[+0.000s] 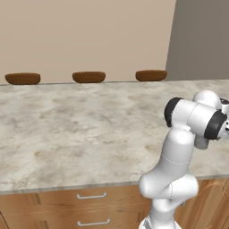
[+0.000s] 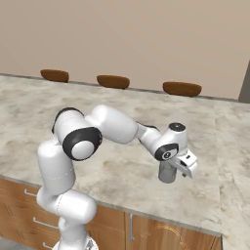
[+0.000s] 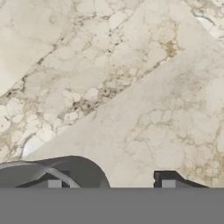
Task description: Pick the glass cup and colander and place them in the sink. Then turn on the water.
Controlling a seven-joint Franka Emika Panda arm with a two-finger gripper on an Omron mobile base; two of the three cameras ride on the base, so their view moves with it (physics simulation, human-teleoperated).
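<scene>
The jaws (image 2: 168,172) are down around the glass cup (image 2: 167,173) in the right base view, one finger (image 3: 54,183) seemingly inside the rim and the other (image 3: 168,183) outside; whether they already pinch its wall I cannot tell. The cup stands upright on the marble bench (image 2: 122,171), near its front edge (the grey curved rim fills the lower left of the hand view). It looks light, rigid, smooth and breakable, so a gentle pinch across the wall near the rim, kept vertical, seems the safest hold. Three brown stools (image 2: 113,81) line the far side.
</scene>
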